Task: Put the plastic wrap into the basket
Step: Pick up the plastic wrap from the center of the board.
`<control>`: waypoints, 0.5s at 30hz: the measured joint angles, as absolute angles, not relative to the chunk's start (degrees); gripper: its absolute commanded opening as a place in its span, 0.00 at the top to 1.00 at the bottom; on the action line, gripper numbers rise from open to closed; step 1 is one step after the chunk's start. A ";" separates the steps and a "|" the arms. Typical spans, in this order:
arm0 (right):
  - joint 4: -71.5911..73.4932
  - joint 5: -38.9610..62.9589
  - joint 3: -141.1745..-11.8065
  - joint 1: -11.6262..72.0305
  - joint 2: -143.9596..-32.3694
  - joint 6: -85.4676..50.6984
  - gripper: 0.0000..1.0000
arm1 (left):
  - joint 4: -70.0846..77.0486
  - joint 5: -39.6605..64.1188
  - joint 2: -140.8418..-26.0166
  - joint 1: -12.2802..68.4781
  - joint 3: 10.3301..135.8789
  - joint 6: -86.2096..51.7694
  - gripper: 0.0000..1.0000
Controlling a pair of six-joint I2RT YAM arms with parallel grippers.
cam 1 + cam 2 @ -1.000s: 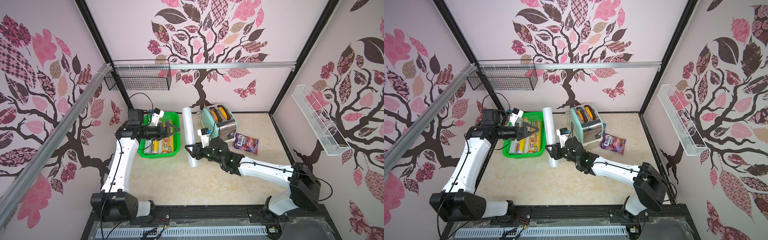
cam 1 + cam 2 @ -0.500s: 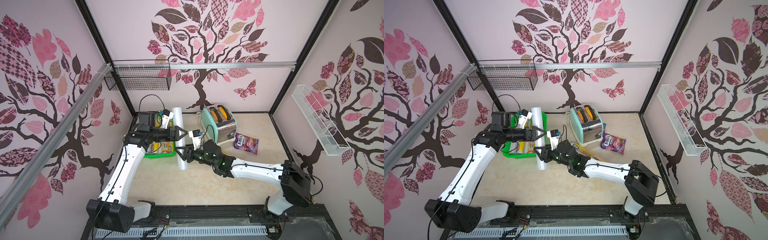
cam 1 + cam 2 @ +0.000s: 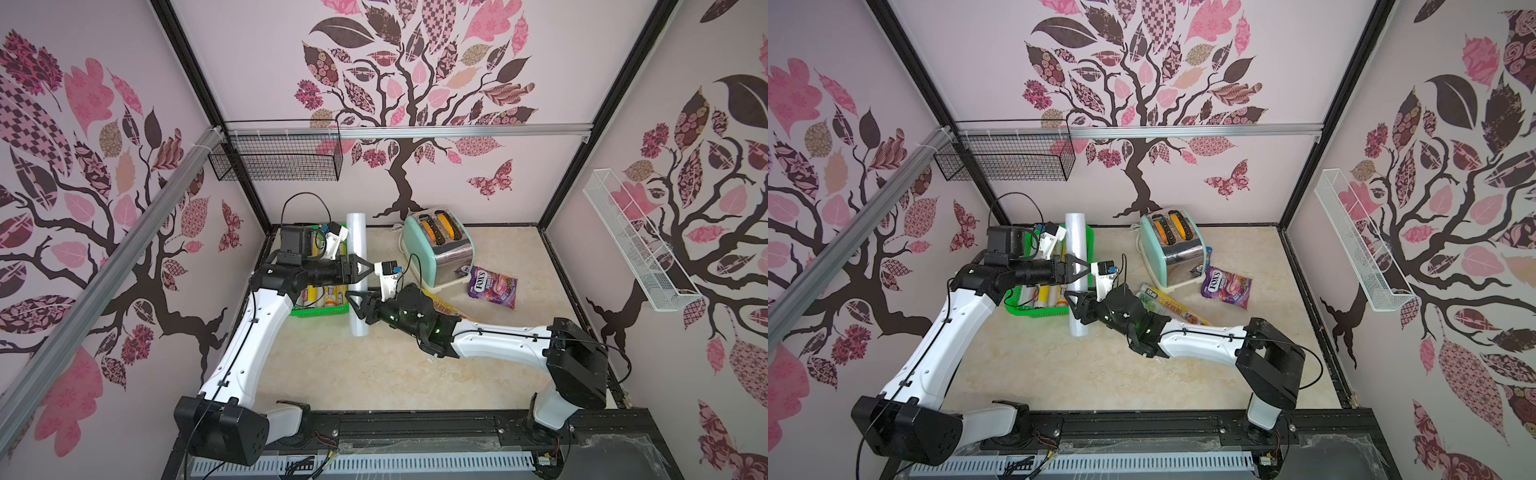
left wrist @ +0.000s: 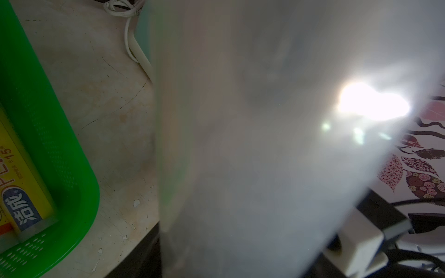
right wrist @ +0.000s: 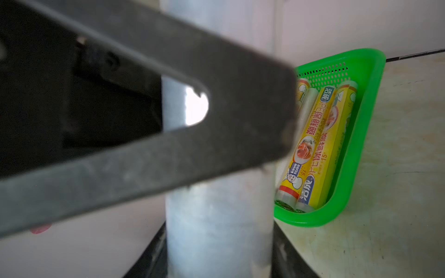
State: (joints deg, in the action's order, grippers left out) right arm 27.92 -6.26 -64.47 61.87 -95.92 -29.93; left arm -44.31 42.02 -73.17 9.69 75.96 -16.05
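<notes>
Clear roll [image 3: 356, 241] is clenched roughly level by right tool [image 3: 358, 307] beside basket [image 3: 320, 312] (handover, prob.); left tool [image 3: 361, 269] is set around it, grip unclear.

There is one green basket [image 5: 310, 220] with at least four rolls [image 5: 320, 144] in it, one clear roll [image 3: 356, 237], one loose yellow roll [image 3: 1177, 309], one toaster [image 3: 440, 245] and one candy bag [image 3: 492, 286].

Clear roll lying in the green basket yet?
No, the right hand grips the clear roll outside the green basket.
</notes>
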 measured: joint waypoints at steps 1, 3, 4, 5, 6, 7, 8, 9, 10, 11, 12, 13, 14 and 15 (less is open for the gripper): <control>27.90 -6.70 -64.82 61.87 -95.92 -29.21 0.63 | -44.38 42.00 -73.17 9.69 75.96 -15.81 0.31; 27.94 -7.53 -65.23 61.76 -95.92 -27.75 0.63 | -44.58 42.11 -73.17 9.69 75.96 -15.33 0.32; 27.94 -8.03 -65.45 61.69 -95.92 -27.03 0.63 | -44.64 42.26 -73.19 9.69 75.96 -15.27 0.33; 27.75 -8.36 -65.71 61.69 -95.92 -26.52 0.64 | -44.64 42.35 -73.21 9.69 75.96 -15.25 0.34; 27.24 -8.80 -66.11 61.69 -95.92 -26.15 0.64 | -44.56 42.57 -73.23 9.69 75.96 -15.27 0.36; 26.85 -9.06 -66.35 61.69 -95.92 -25.87 0.65 | -44.47 42.74 -73.23 9.69 76.03 -15.29 0.38; 26.74 -9.21 -66.54 61.69 -95.96 -25.74 0.66 | -44.40 42.78 -73.23 9.69 76.14 -15.31 0.39; 26.44 -9.47 -66.83 61.69 -96.01 -25.61 0.66 | -44.38 42.70 -73.25 9.69 76.34 -15.27 0.40; 26.26 -9.58 -67.02 61.69 -96.01 -25.58 0.66 | -44.40 42.74 -73.36 9.69 76.60 -15.07 0.41; 26.15 -9.74 -67.18 61.69 -96.01 -25.63 0.66 | -44.42 42.72 -73.47 9.69 76.84 -14.81 0.42; 26.11 -9.93 -67.35 61.67 -96.01 -25.67 0.66 | -44.45 42.68 -73.58 9.69 77.14 -14.44 0.45; 26.04 -10.09 -67.53 61.65 -96.01 -25.76 0.65 | -44.29 42.54 -73.65 9.69 77.23 -13.89 0.48; 25.96 -10.17 -67.70 61.63 -96.01 -25.91 0.63 | -44.05 42.24 -73.65 9.67 77.23 -13.23 0.50; 25.93 -10.24 -67.85 61.56 -96.01 -26.04 0.61 | -43.86 41.91 -73.65 9.56 77.23 -13.10 0.51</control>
